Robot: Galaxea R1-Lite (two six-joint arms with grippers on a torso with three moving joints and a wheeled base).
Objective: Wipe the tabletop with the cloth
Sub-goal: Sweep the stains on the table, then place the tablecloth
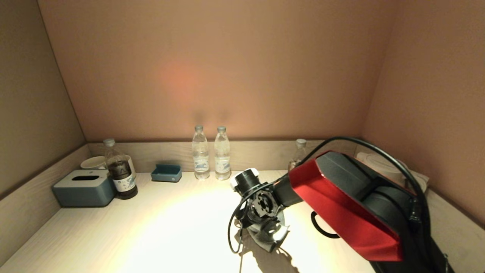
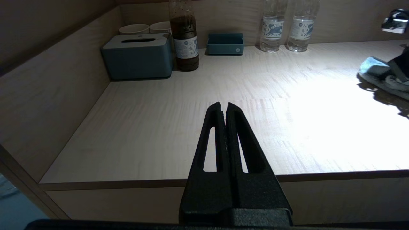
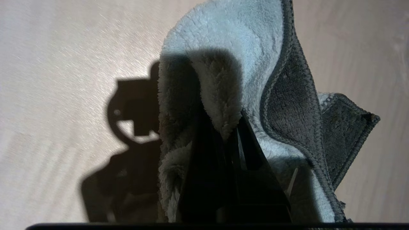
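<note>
A grey and pale blue fleece cloth (image 3: 243,48) lies bunched on the light wood tabletop (image 1: 159,231), right of the middle. My right gripper (image 3: 228,123) points down and is shut on a fold of the cloth, pressing it to the table. In the head view the gripper (image 1: 271,231) and the cloth (image 1: 261,237) show under the red and black right arm. The cloth also shows at the far right of the left wrist view (image 2: 374,72). My left gripper (image 2: 223,107) is shut and empty, held off the table's front edge.
Along the back wall stand two water bottles (image 1: 201,157), a blue tray (image 1: 166,173), a dark drink bottle (image 1: 120,172), a blue tissue box (image 1: 84,187), cups (image 1: 93,163), another bottle (image 1: 298,153) and a white kettle (image 1: 382,163). Side walls close in the table.
</note>
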